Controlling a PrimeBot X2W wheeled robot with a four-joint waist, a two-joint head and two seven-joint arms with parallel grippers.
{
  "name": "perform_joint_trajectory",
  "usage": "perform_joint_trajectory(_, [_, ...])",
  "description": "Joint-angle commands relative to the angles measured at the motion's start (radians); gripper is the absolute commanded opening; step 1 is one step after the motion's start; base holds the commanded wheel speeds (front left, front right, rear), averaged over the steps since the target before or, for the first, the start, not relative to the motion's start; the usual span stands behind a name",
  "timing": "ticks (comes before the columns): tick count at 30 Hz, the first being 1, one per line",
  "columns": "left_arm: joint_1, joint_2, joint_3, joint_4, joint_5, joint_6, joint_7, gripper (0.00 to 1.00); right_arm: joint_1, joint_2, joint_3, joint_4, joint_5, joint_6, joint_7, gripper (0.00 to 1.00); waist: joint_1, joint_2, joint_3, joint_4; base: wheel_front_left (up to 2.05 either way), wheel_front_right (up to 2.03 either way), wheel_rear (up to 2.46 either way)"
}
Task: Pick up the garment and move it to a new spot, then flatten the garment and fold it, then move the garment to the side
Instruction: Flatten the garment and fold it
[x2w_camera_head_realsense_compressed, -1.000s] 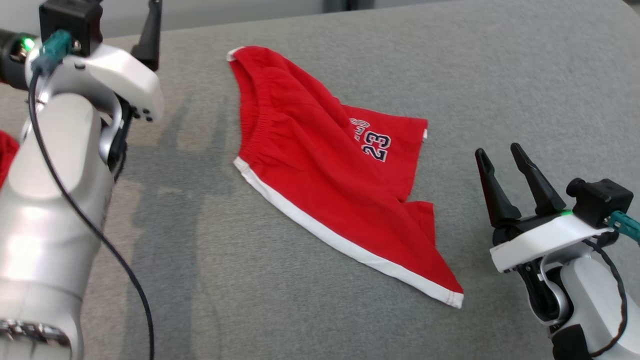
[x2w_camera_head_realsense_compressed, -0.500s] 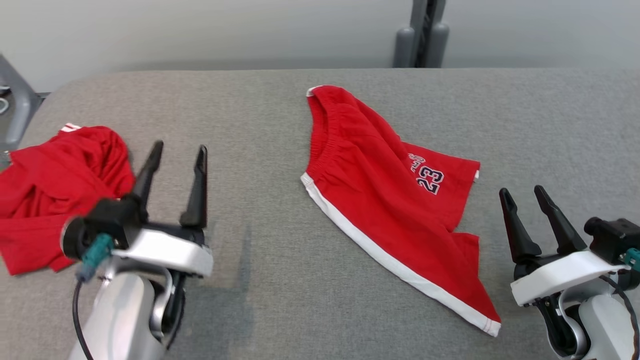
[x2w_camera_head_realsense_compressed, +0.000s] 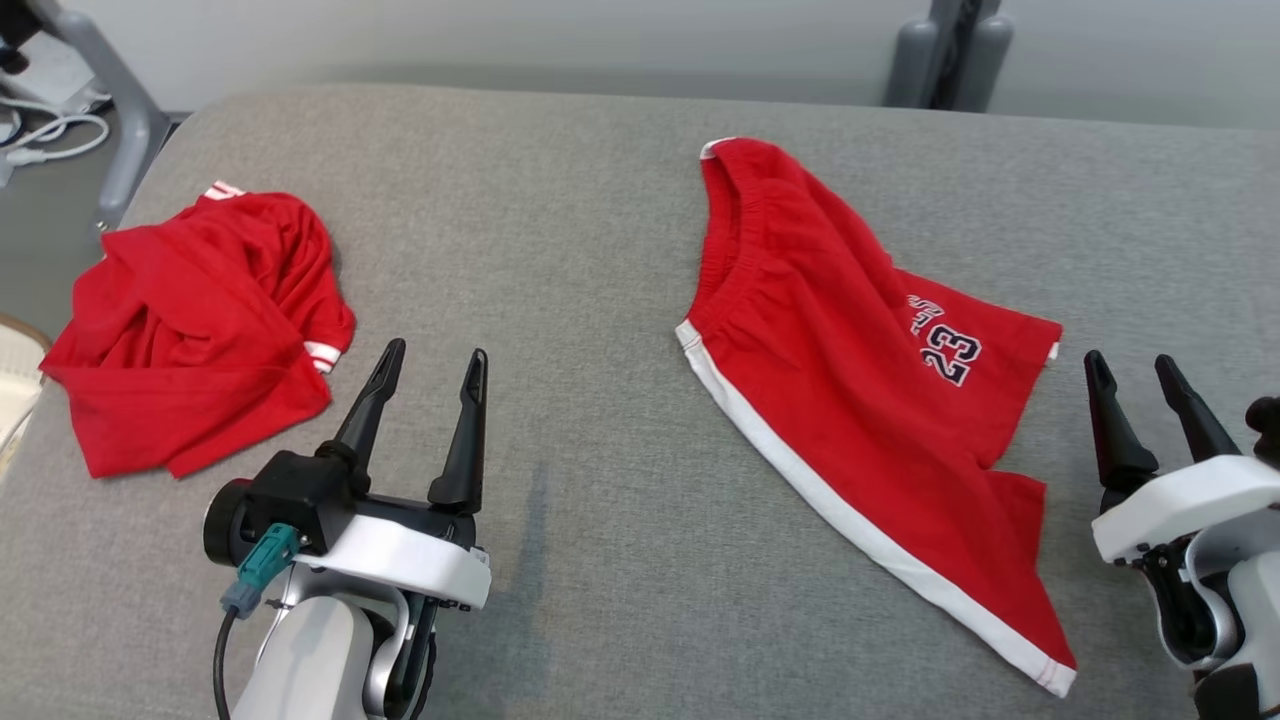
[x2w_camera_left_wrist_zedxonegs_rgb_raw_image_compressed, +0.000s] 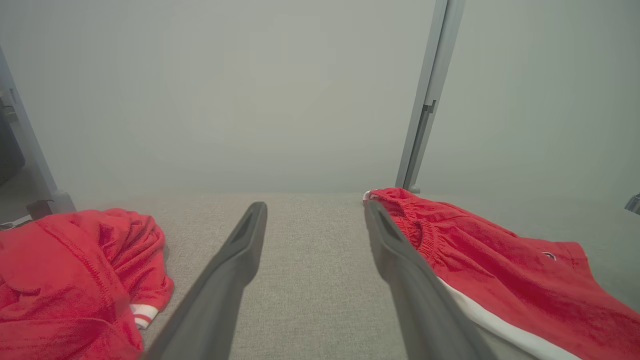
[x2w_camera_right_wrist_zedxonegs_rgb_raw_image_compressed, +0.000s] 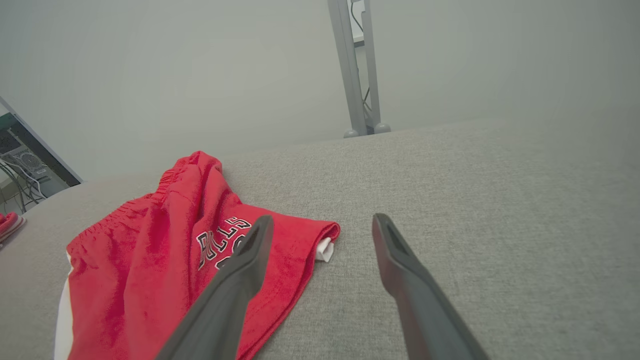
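Notes garment (x2w_camera_head_realsense_compressed: 190, 330) crumpled at left, untouched. Finds left gripper (x2w_camera_head_realsense_compressed: 438, 350) near its right edge, fingers spread, empty, apparently staged for pickup. Finds right gripper (x2w_camera_head_realsense_compressed: 1128, 360) spread, empty, in motion right of shorts (x2w_camera_head_realsense_compressed: 850, 400).

Red shorts (x2w_camera_head_realsense_compressed: 850, 380) lie spread on the grey padded surface (x2w_camera_head_realsense_compressed: 560, 250), just ahead and left of the right gripper (x2w_camera_head_realsense_compressed: 1130, 360) and well right of the left gripper (x2w_camera_head_realsense_compressed: 438, 350). Their gathered waistband (x2w_camera_head_realsense_compressed: 745, 230) is the part farthest from the right gripper; a white stripe (x2w_camera_head_realsense_compressed: 850, 520) runs down the edge facing the left gripper. The number 23 (x2w_camera_head_realsense_compressed: 950, 355) and a small white tag (x2w_camera_head_realsense_compressed: 1053, 350) sit at the hem corner nearest the right gripper's tips. Beyond the surface, past the waistband, a grey post (x2w_camera_head_realsense_compressed: 950, 50) stands against the pale wall (x2w_camera_head_realsense_compressed: 500, 40). Far ahead-left of the left gripper, white cables (x2w_camera_head_realsense_compressed: 45, 130) lie beside a grey frame leg (x2w_camera_head_realsense_compressed: 110, 100).
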Motion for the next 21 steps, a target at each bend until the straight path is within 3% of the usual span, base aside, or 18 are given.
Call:
perform_joint_trajectory(1, [0.002, -0.004, 0.006, 0.007, 0.012, -0.009, 0.0, 1.0, -0.036, -0.012, -0.008, 0.047, 0.006, 0.0, 0.02, 1.0, 0.0, 0.0, 0.028, 0.028, 0.0, 0.0, 0.0])
perform_joint_trajectory(16, [-0.026, -0.022, 0.013, 0.016, 0.03, -0.028, 0.0, 1.0, -0.21, -0.033, 0.048, 0.28, 0.132, 0.0, 0.114, 1.0, 0.0, 0.0, 0.092, 0.092, 0.0, 0.0, 0.0])
perform_joint_trajectory(17, [-0.027, -0.022, 0.012, 0.017, 0.03, -0.028, 0.0, 1.0, -0.217, -0.037, 0.066, 0.285, 0.138, 0.0, 0.121, 0.53, 0.0, 0.0, 0.094, 0.094, 0.0, 0.0, 0.0])
perform_joint_trajectory(18, [-0.027, -0.022, 0.01, 0.018, 0.03, -0.028, 0.0, 1.0, -0.224, -0.049, 0.081, 0.287, 0.137, 0.0, 0.115, 0.0, 0.0, 0.0, 0.096, 0.096, 0.0, 0.0, 0.0])
perform_joint_trajectory(21, [-0.029, -0.023, 0.004, 0.021, 0.029, -0.028, -0.001, 1.0, -0.247, -0.085, 0.115, 0.297, 0.133, 0.0, 0.089, 0.0, 0.0, 0.0, 0.096, 0.102, 0.0, 0.0, 0.0])
